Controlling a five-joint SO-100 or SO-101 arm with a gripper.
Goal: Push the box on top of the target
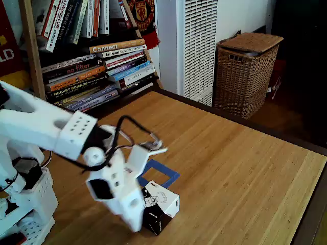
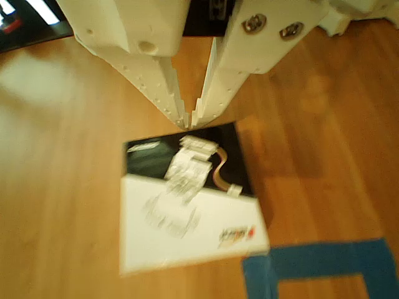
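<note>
Your gripper has its two fingers closed together with nothing between them, tips touching the near black side of the box, so a push off the middle could spin the box or let the tips slip past it. The box is black with a white top and a drawing, and it sits on the wood table. It is just beside the target, a blue tape square, only touching its corner and not on top yet.

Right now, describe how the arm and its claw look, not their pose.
The arm is white plastic in blocky printed segments, one face dotted with small holes. A black cable loops over the wrist, and a black motor part sits between segments. The claw has two white tapering fingers with stepped, toothed inner edges and rows of small holes; two metal screws sit on one side.
</note>
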